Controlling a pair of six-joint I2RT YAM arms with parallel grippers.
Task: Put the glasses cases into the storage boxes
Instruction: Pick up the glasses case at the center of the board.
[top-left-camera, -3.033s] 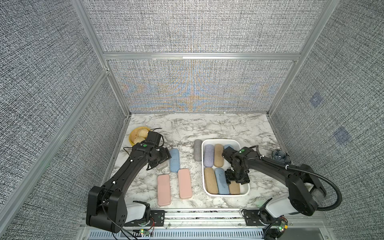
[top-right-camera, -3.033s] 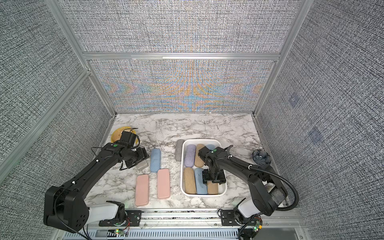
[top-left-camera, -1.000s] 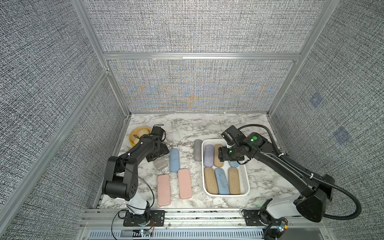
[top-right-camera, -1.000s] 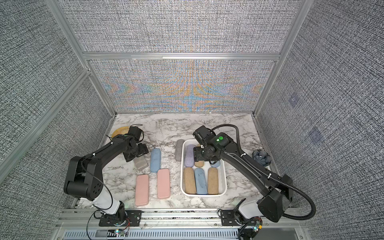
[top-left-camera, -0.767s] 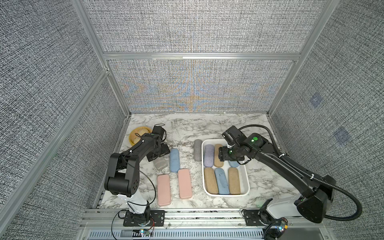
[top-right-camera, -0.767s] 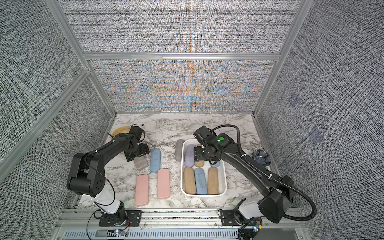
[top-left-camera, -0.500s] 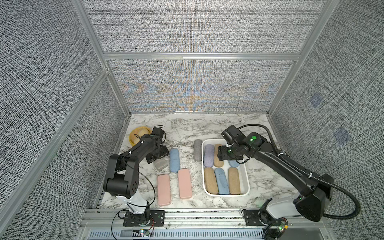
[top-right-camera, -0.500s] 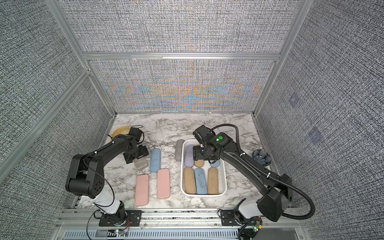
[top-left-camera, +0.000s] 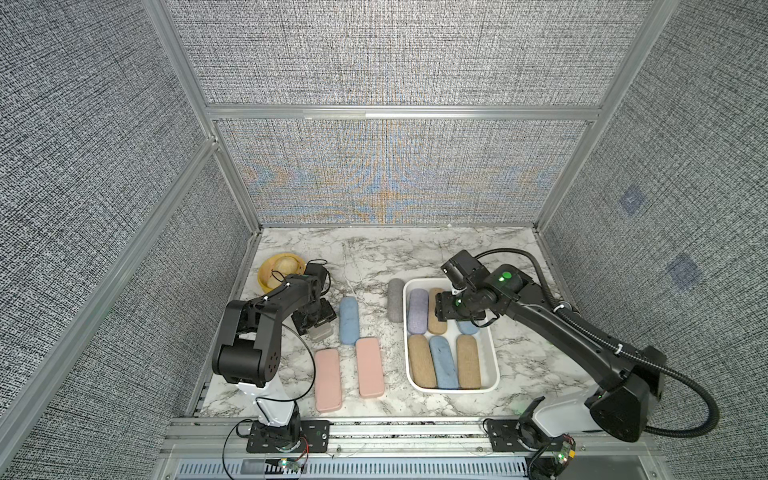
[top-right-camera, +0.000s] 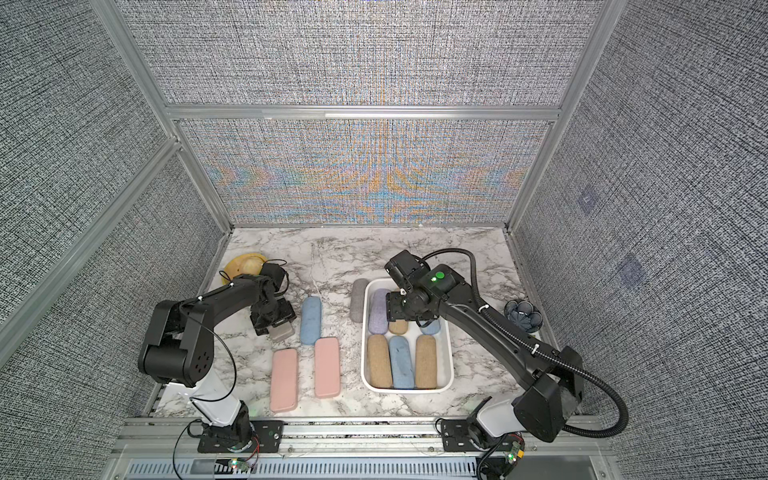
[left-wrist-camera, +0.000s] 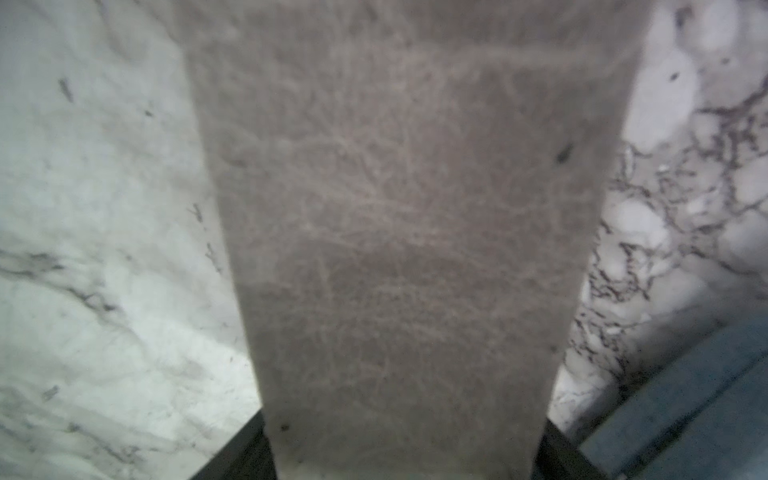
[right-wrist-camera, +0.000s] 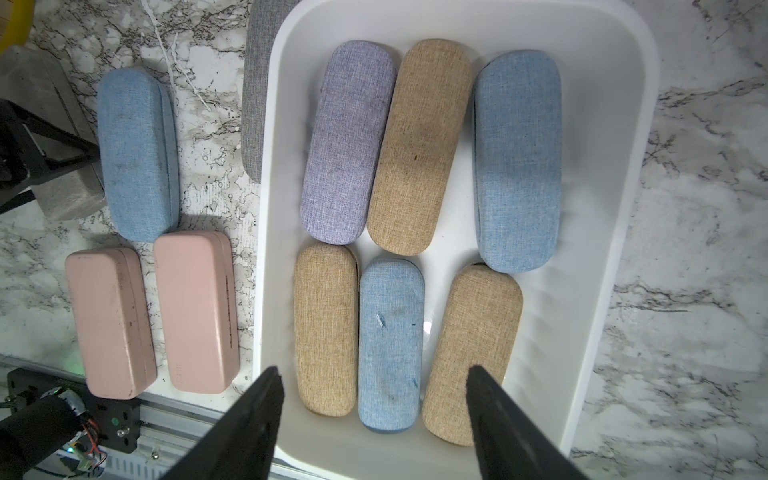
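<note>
The white storage box (top-left-camera: 493, 357) (right-wrist-camera: 266, 208) holds several glasses cases: a lavender one (top-left-camera: 417, 309), tan ones and light blue ones. My right gripper (top-left-camera: 445, 309) (right-wrist-camera: 372, 370) hovers open over the box's far half with nothing between its fingers. Left of the box lie a grey rounded case (top-left-camera: 396, 300), a light blue case (top-left-camera: 349, 320) and two pink flat cases (top-left-camera: 328, 385) (top-left-camera: 370, 368). My left gripper (top-left-camera: 313, 321) (left-wrist-camera: 405, 449) is down on a grey flat case (top-left-camera: 323, 331) (left-wrist-camera: 399, 232), with its jaws at the case's two long sides.
A yellow steamer basket (top-left-camera: 279, 272) stands at the far left, just behind the left arm. A small dark blue bowl (top-right-camera: 523, 315) sits by the right wall. A metal rail (top-left-camera: 374, 428) runs along the front edge. Mesh walls close in three sides.
The left jaws have come down around the grey flat case. The right gripper rose from the box's front earlier and has since stayed nearly still over the far half.
</note>
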